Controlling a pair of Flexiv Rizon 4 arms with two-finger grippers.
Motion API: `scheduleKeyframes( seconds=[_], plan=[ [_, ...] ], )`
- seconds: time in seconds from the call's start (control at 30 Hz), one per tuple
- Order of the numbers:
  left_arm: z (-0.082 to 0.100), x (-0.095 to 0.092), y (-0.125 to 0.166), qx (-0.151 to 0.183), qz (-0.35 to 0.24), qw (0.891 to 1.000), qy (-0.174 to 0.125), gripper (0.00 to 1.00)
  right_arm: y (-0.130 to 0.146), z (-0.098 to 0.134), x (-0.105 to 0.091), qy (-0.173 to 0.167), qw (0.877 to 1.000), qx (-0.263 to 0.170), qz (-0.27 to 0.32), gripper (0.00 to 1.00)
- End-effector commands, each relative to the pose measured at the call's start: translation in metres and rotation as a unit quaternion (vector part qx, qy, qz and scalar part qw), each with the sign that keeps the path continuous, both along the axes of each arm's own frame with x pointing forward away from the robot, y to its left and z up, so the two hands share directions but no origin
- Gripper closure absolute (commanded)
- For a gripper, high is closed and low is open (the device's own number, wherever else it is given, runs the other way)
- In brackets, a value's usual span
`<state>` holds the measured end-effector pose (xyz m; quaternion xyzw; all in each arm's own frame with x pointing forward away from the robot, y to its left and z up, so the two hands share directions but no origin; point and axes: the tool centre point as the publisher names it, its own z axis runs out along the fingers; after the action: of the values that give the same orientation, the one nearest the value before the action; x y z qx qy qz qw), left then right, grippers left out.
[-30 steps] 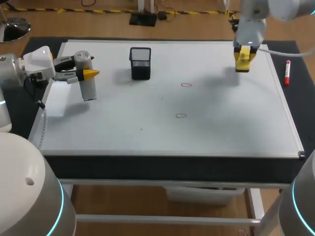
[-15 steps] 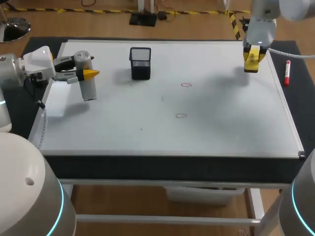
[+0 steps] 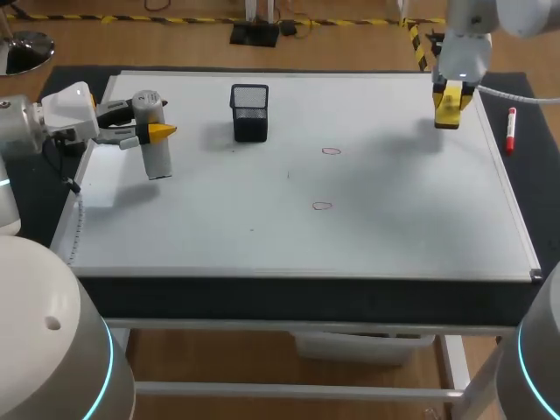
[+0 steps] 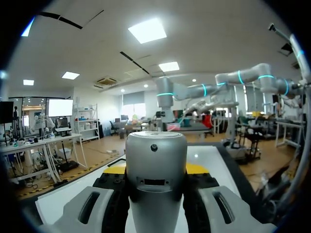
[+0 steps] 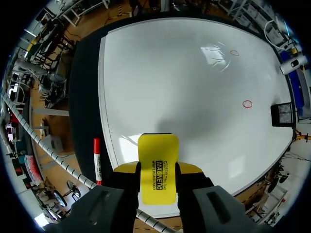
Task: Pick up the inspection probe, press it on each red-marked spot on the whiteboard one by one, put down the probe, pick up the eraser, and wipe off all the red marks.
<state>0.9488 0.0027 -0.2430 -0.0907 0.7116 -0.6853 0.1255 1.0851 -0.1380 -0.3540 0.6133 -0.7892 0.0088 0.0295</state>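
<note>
The inspection probe (image 3: 155, 145), a grey cylinder, hangs above the whiteboard's (image 3: 394, 227) left edge with my left gripper (image 3: 147, 131) shut on it. The left wrist view shows the probe (image 4: 156, 189) clamped between both fingers. My right gripper (image 3: 448, 103) is shut on the yellow eraser (image 3: 447, 109) over the board's far right corner. In the right wrist view the eraser (image 5: 158, 165) sits between the yellow tips. Two small red circles mark the board, one (image 3: 331, 150) near the middle and one (image 3: 322, 206) closer to the front. Both red marks (image 5: 247, 104) (image 5: 234, 53) lie well to the left of the eraser.
A black mesh pen holder (image 3: 250, 112) stands on the board at the back, left of centre. A red marker (image 3: 511, 129) lies on the dark mat just off the board's right edge, close beside the right gripper.
My right gripper carried the eraser a short way to the right, then stopped. The left arm and probe stayed still.
</note>
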Motion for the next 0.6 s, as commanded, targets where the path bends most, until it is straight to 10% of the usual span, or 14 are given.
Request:
scheduleKeyframes(
  seconds=[0.03, 0.6],
  plan=[
    [-0.004, 0.0, -0.022, -0.005, -0.009, 1.0, -0.006, 1.0, -0.001, 0.001, 0.001, 0.001, 1.0, -0.001, 0.001, 1.0],
    [0.008, -0.012, -0.122, -0.036, -0.077, 0.996, 0.008, 1.0, -0.001, 0.001, 0.001, 0.001, 1.0, -0.001, 0.001, 1.0]
  ],
)
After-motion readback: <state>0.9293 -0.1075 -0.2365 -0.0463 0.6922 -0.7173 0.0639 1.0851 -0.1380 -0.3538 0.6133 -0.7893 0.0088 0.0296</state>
